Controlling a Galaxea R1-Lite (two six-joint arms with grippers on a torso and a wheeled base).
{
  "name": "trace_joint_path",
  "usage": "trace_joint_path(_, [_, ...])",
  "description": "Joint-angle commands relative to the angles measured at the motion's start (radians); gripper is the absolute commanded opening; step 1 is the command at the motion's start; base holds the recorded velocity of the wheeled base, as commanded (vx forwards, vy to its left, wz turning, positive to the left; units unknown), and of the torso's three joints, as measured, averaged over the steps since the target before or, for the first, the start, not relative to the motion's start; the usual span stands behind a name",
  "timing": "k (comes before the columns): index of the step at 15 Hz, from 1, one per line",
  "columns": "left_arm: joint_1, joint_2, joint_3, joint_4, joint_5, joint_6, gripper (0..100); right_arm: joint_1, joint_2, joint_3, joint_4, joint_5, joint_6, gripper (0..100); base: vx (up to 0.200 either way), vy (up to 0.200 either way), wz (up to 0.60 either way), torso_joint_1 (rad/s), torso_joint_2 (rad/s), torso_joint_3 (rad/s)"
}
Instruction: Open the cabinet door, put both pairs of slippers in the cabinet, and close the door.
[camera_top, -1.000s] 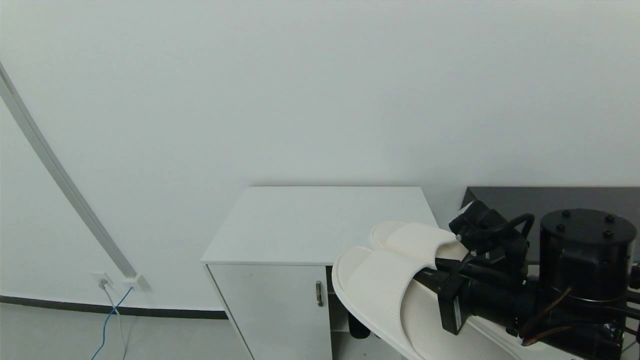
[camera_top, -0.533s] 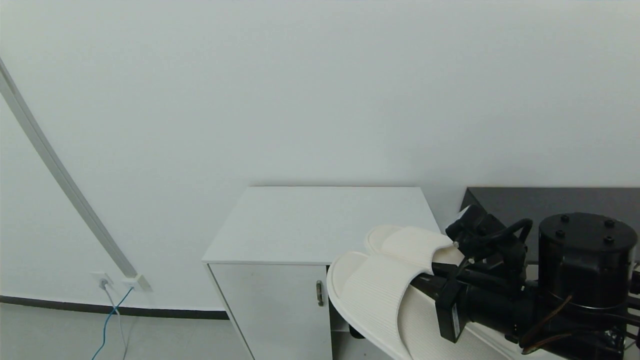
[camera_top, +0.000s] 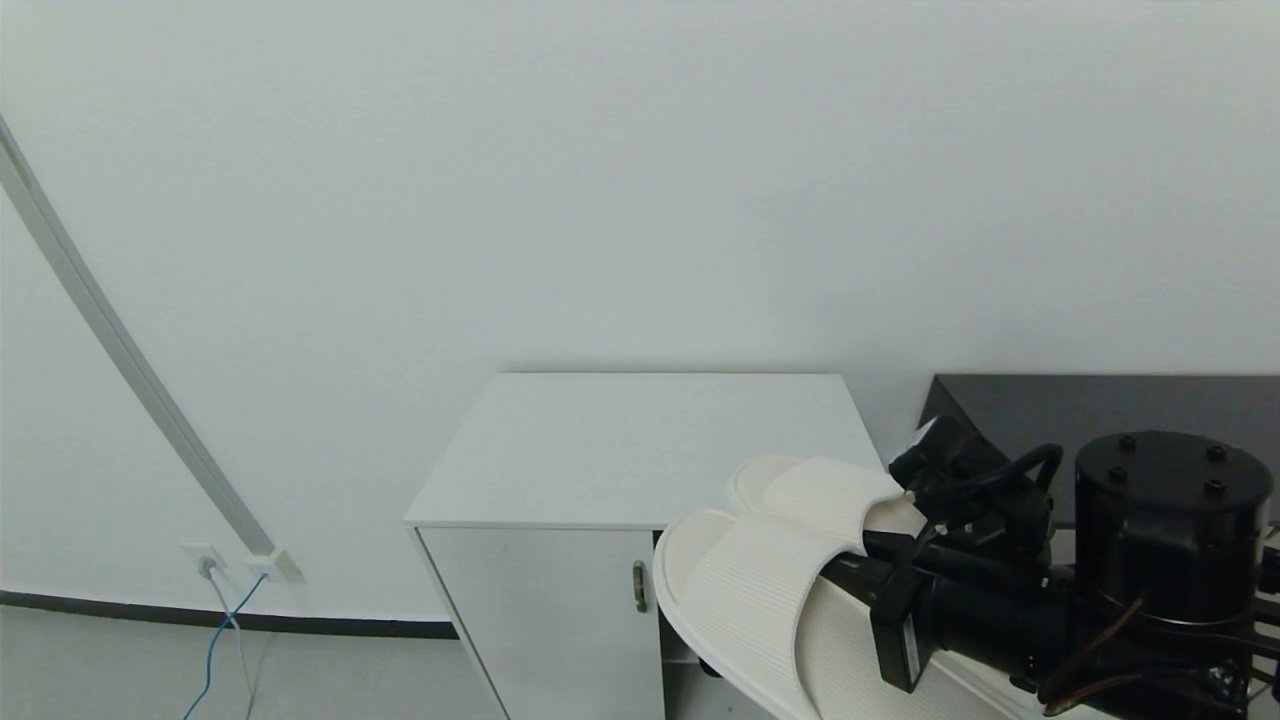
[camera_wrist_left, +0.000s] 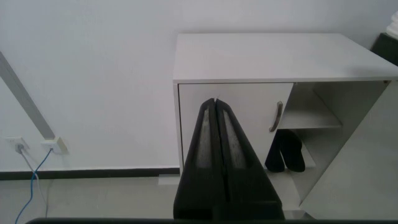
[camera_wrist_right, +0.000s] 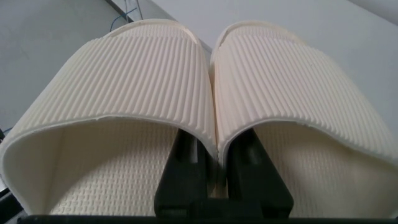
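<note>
A pair of white ribbed slippers (camera_top: 760, 590) (camera_wrist_right: 155, 81) hangs side by side on my right gripper (camera_top: 872, 548) (camera_wrist_right: 210, 163), which is shut on their touching inner walls, in front of the cabinet's right half. The white cabinet (camera_top: 630, 450) (camera_wrist_left: 261, 56) has its left door (camera_wrist_left: 230, 106) closed, with a metal handle (camera_top: 638, 587) (camera_wrist_left: 274, 116). Its right door (camera_wrist_left: 351, 149) is swung open onto shelves. A pair of black slippers (camera_wrist_left: 286, 151) stands on the lower shelf. My left gripper (camera_wrist_left: 215, 109) is shut and holds nothing, some way back from the cabinet front.
A dark tabletop (camera_top: 1100, 400) adjoins the cabinet on the right. Left of the cabinet, a wall socket with a blue cable (camera_top: 205, 562) (camera_wrist_left: 18, 146) sits low on the wall, below a slanting grey conduit (camera_top: 120, 350). Bare floor lies before the cabinet.
My right gripper has held the white slippers almost still, in front of the cabinet's open side. The rest of the scene has not moved.
</note>
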Motion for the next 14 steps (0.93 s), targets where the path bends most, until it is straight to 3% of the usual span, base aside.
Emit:
trace_joint_path(1, [0.001,0.001,0.000,-0.001,0.000,0.000,0,0.004,0.003,0.001,0.000,0.000,0.000,0,0.000,0.000,0.00,0.000,0.00,0.000])
trace_joint_path(14, [0.001,0.001,0.000,-0.001,0.000,-0.002,0,0.013,0.005,0.013,0.000,0.002,-0.003,0,0.000,0.000,0.00,-0.138,0.31,0.171])
